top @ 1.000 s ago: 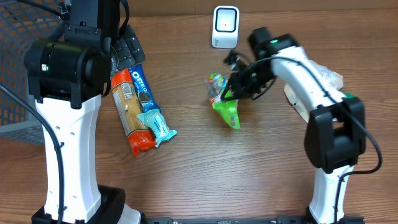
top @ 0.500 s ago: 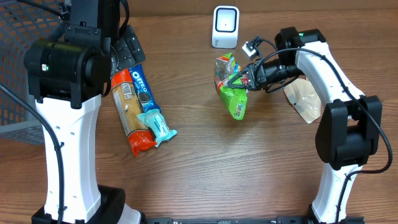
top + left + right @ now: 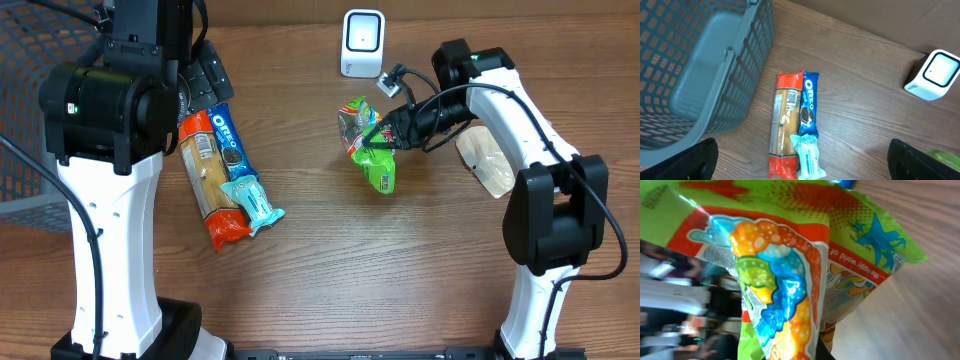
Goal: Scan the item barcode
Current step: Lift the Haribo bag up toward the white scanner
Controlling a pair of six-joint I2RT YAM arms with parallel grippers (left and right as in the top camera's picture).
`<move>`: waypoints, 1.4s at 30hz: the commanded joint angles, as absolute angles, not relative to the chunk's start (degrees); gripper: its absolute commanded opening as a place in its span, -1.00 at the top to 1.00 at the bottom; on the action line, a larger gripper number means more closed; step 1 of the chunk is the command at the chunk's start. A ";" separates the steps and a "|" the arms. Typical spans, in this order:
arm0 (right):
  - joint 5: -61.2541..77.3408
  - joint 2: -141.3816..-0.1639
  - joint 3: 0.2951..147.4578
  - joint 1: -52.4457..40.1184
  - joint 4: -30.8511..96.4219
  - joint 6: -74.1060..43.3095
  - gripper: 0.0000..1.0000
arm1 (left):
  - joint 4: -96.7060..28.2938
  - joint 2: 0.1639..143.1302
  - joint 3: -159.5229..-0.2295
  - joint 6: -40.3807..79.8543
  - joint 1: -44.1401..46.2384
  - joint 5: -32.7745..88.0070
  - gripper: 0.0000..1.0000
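Near the middle of the table, the right gripper is pinching the green candy bag, its fingers squeezing tight on the wrapper. The bag is being held near the white scanner, not touching it. Over by the Oreo pack, the left gripper is spreading its fingers wide apart, holding nothing.

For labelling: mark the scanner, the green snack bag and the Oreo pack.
scanner [image 3: 362,38]: overhead view, on its white top face.
green snack bag [image 3: 380,176]: overhead view, on its lower green part.
Oreo pack [image 3: 808,105]: left wrist view, on its blue middle.
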State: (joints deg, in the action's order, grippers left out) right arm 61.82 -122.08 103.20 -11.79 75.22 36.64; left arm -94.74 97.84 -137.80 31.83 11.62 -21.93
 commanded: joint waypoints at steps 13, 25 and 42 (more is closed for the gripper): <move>37.65 -109.93 105.08 -16.12 67.33 23.70 0.92 | -94.67 98.26 -137.71 33.04 11.64 -22.85 -1.00; 49.45 -109.86 105.10 -15.59 67.96 23.97 0.92 | -94.67 98.26 -137.71 33.04 11.64 -22.85 -1.00; 89.97 -109.89 105.08 -2.09 80.82 23.24 0.93 | -94.67 98.26 -137.71 33.04 11.64 -22.85 -1.00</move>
